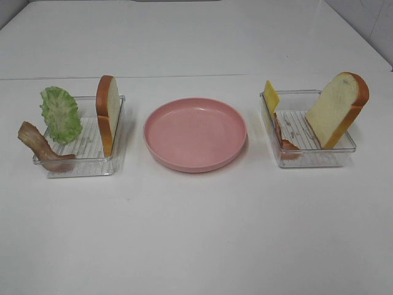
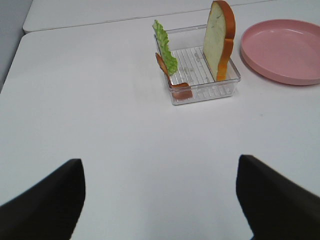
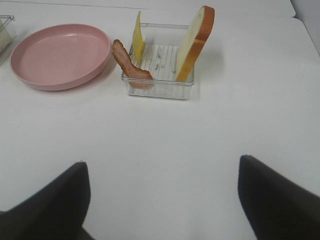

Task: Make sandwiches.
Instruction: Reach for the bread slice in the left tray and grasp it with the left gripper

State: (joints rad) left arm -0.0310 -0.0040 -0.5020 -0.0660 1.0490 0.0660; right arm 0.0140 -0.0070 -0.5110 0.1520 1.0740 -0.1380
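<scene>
The sandwich parts stand apart in two clear trays. The left tray (image 1: 80,169) holds an upright bread slice (image 1: 107,114), ruffled lettuce (image 1: 60,114) and a bacon strip (image 1: 40,147) hanging over its rim. In the right tray (image 1: 313,161) are a leaning bread slice (image 1: 336,109), yellow cheese (image 1: 271,96) and bacon (image 1: 284,138). My left gripper (image 2: 160,165) is open and empty, well short of its tray (image 2: 205,92). My right gripper (image 3: 162,162) is open and empty too, back from its tray (image 3: 160,92). Neither gripper shows in the exterior high view.
A round pink plate (image 1: 195,133) sits between the two trays with nothing on it. It also shows at the edge of both wrist views. A seam runs across the white table behind the trays.
</scene>
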